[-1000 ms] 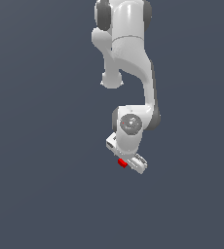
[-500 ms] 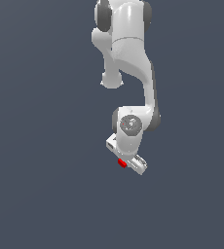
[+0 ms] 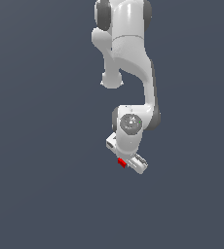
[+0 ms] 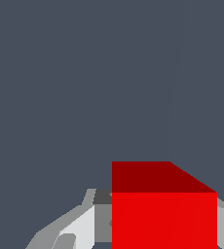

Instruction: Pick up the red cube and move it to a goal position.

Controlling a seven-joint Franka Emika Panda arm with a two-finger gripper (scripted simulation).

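The red cube (image 3: 121, 163) shows in the exterior view as a small red patch sticking out from under the white hand of my gripper (image 3: 125, 160), which points down at the grey floor. In the wrist view the cube (image 4: 163, 214) fills the space between the two fingers (image 4: 80, 226), one pale finger showing on each side of it. The gripper is shut on the cube. The fingertips themselves are hidden by the hand in the exterior view.
The white arm (image 3: 133, 63) reaches down from the top of the exterior view. A plain dark grey floor (image 3: 46, 185) lies all around. No goal marker or other object shows.
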